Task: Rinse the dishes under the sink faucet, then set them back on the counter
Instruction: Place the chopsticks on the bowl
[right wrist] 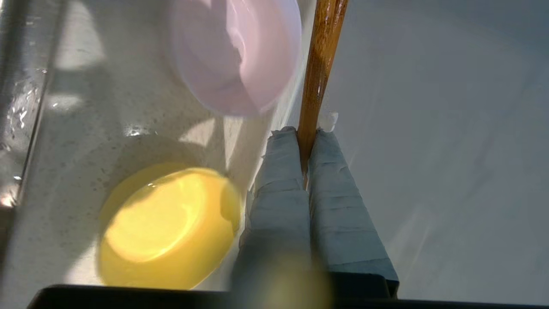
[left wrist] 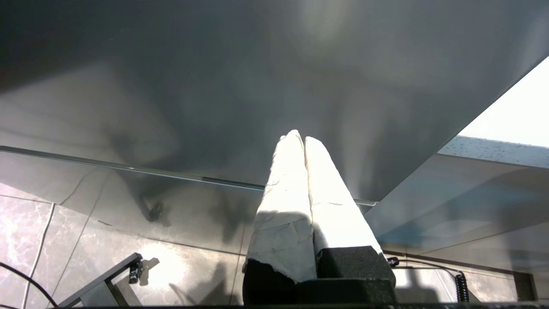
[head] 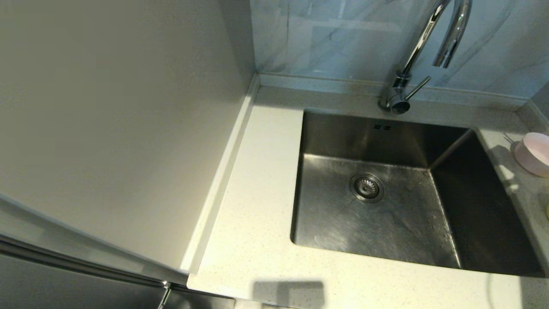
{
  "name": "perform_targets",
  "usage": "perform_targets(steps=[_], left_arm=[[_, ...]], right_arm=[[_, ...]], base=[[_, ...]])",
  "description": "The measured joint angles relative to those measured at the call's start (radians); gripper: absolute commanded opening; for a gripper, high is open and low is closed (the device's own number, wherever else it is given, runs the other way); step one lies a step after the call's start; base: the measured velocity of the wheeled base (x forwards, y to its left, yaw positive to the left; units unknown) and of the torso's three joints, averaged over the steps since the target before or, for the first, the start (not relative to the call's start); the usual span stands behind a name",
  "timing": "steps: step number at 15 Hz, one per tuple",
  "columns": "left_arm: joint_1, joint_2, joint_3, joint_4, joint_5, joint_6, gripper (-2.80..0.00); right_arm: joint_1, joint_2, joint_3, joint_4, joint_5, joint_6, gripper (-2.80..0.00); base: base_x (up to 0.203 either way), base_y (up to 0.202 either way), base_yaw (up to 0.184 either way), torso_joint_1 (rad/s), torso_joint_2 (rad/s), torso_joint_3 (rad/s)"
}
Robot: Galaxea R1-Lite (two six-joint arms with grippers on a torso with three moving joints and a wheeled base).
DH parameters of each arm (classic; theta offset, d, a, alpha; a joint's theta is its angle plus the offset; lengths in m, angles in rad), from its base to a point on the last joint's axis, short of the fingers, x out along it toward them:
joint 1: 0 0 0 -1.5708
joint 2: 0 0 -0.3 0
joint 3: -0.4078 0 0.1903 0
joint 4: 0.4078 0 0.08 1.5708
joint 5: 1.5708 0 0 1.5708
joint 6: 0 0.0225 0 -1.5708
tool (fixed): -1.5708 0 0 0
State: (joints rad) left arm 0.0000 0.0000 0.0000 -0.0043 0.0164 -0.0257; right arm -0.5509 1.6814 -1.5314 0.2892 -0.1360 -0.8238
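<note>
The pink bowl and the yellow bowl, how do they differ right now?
The pink bowl is pale pink; the yellow bowl is bright yellow-green. In the right wrist view the pink bowl lies beyond the fingertips, while the yellow bowl sits beside the fingers. Both are small, round and rest on the counter.

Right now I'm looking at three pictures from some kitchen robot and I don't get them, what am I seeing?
It is a two-armed robot. One picture looks down from its head: a steel sink, a chrome faucet, a speckled counter and a pink bowl at the right. The other two come from cameras behind each arm's fingers. The right gripper is shut on brown chopsticks, above the pink bowl and a yellow-green bowl, both on the counter. The left gripper is parked, shut and empty, facing a grey panel.
</note>
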Motion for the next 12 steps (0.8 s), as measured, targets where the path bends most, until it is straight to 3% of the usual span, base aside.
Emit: perform_targets(steps=[2,4,12], left_arm=[[0.000,0.000,0.000,0.000,0.000,0.000,-2.80],[0.000,0.000,0.000,0.000,0.000,0.000,-2.80],[0.000,0.000,0.000,0.000,0.000,0.000,-2.80]], right_arm=[[0.021,0.018,-0.009,0.036,-0.092,0.109,-2.80],[0.028,0.036,-0.013,0.064,-0.127,0.174,-2.80],[0.031,0.107,-0.011,0.058,-0.137,0.181,-2.80]], base=[[0.000,0.000,0.000,0.000,0.00,0.000],[0.000,0.000,0.000,0.000,0.00,0.000],[0.000,0.000,0.000,0.000,0.00,0.000]])
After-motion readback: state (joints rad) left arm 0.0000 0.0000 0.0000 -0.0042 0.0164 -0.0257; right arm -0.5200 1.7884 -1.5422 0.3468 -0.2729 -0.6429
